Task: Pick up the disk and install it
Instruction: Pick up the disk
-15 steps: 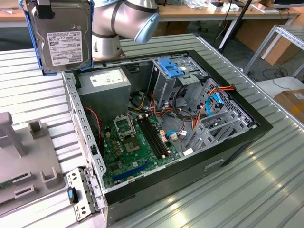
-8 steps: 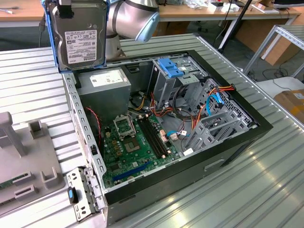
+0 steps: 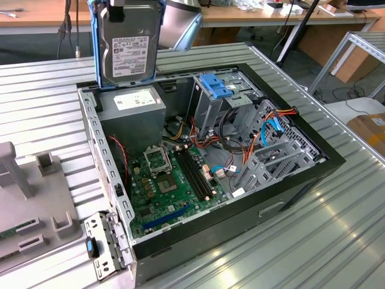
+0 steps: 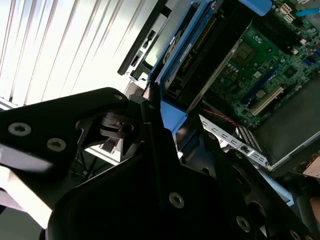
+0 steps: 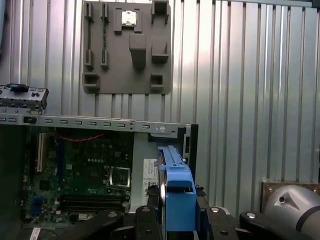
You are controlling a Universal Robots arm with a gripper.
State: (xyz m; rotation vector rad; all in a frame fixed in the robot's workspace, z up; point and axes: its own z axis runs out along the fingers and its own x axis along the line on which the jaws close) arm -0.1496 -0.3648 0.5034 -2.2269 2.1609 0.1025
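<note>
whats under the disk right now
The disk hangs upright over a corner of the open computer case, with the grey box with a white label below it. The disk hides the case rim and table behind it.
</note>
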